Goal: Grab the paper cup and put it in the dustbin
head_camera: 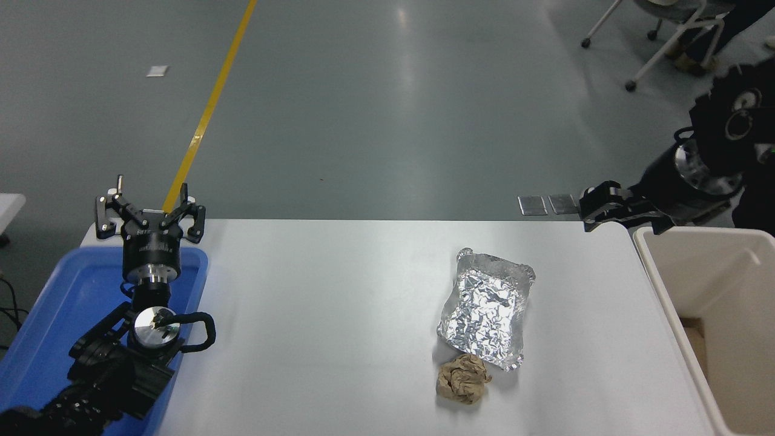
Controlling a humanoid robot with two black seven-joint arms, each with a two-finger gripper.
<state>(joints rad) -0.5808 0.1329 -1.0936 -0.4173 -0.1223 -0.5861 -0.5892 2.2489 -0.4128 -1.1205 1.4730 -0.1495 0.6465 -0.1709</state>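
The right claw [590, 213] reaches in from the right edge, held above the far right corner of the white worktop [339, 327], just to the left of the far rim of the beige dustbin [696, 266]. It points left, toward the middle of the picture. Its dark fingers are fully open and nothing can be seen between them. The arm behind it rises toward the upper right.

The dustbin stands at the worktop's right end, its thick rim touching or just beside the worktop's edge. The paper cup cannot be seen anywhere; the visible part of the bin's inside shows only pale walls and a patch of brown at the bottom.

A crinkled foil tray [486, 315] lies right of centre on the worktop, and a crumpled brown paper wad [463, 379] sits just beside its near corner.

The left claw [149, 209] is parked at the lower left over a blue tray [54, 303], its fingers spread wide and holding nothing.
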